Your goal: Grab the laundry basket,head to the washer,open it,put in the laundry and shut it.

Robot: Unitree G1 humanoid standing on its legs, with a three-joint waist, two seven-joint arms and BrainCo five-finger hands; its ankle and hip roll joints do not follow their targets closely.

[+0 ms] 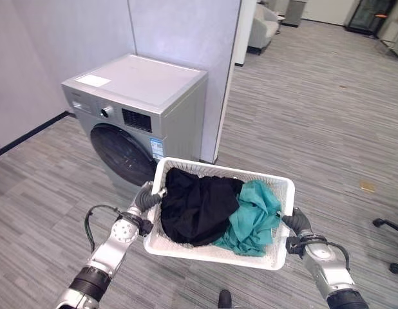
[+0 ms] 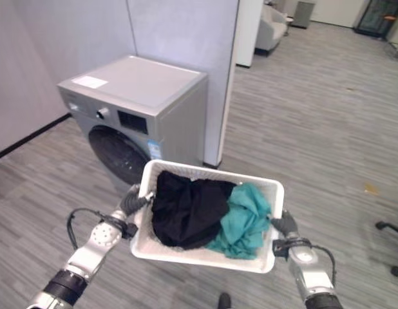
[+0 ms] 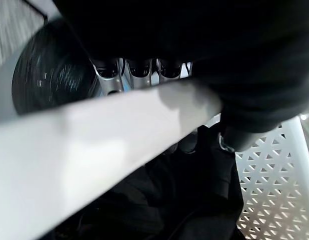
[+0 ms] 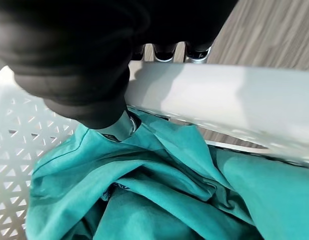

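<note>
I carry a white perforated laundry basket in front of me, off the floor. A black garment lies in its left half and a teal garment in its right half. My left hand is shut on the basket's left rim, fingers curled over it. On the opposite rim my right hand is curled less tightly. A silver front-loading washer stands just ahead on the left, its dark round door closed.
A grey partition wall rises behind the washer. Grey plank floor spreads to the right. An armchair stands far back. The wheeled base of a chair shows at the right edge.
</note>
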